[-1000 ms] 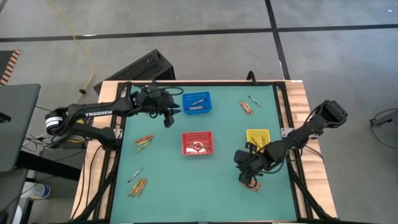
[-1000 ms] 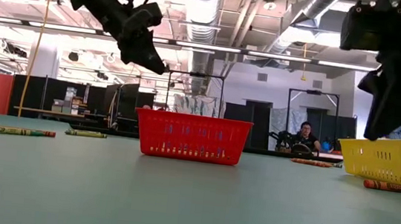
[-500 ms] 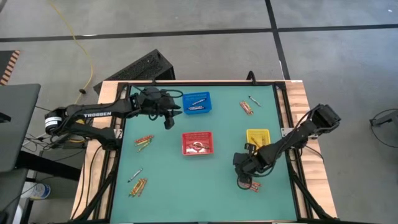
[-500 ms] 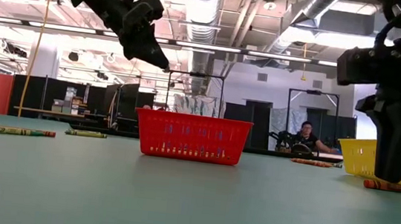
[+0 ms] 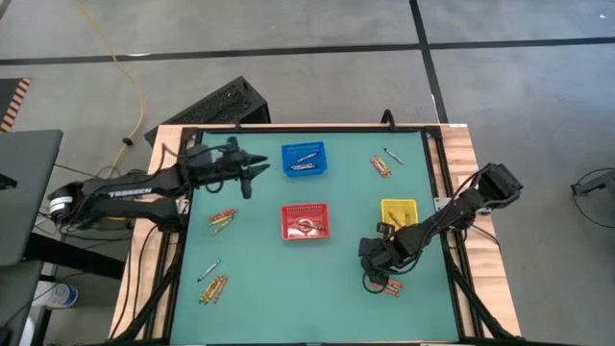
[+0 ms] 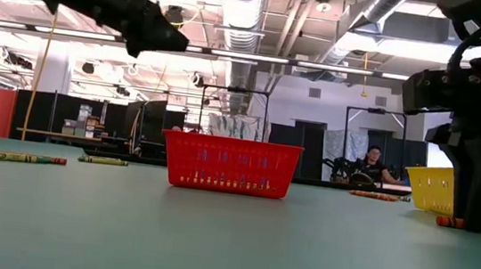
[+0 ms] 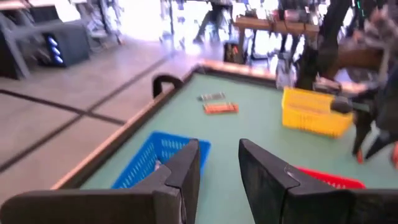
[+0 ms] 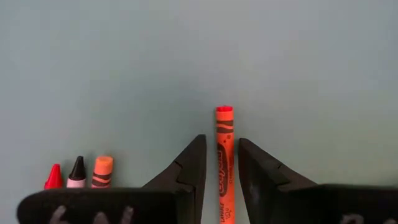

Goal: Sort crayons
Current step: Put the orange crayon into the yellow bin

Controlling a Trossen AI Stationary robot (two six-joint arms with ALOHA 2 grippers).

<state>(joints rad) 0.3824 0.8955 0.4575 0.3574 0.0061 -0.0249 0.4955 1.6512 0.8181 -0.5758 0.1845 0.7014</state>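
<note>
Crayons: right pick is the risk point

Crayons lie in clusters on the green table [image 5: 317, 288]: a red/orange group near the right part of the front edge [image 5: 389, 285], a pair by the back right corner [image 5: 381, 165], some near the left edge [image 5: 223, 218], more toward the front left corner [image 5: 212, 284]. A few already sit in the blue basket [image 5: 304, 159] near the back edge and the red basket [image 5: 306, 221] mid-table; the yellow basket [image 5: 399, 212] stands toward the right edge.

Largest to smallest:

- Right gripper [image 8: 219, 180] is low over the front-right cluster, jaws partly apart and straddling one orange crayon [image 8: 224, 163]. Not clamped on it as far as I can tell. Fingers look set down at the table; pressing further would jam the tips into the surface.
- Gap is narrow against the crayon. If the fingers close off-centre, the crayon likely rolls or squirts out lengthwise.
- Three more crayons [image 8: 77, 173] lie just beside the left finger of that gripper. A sideways drift would knock them.
- Left gripper [image 7: 219, 167] hovers raised near the back left, beside the blue basket, jaws partly apart, nothing between them. Low risk; only basket clipping if it swings that way.
</note>
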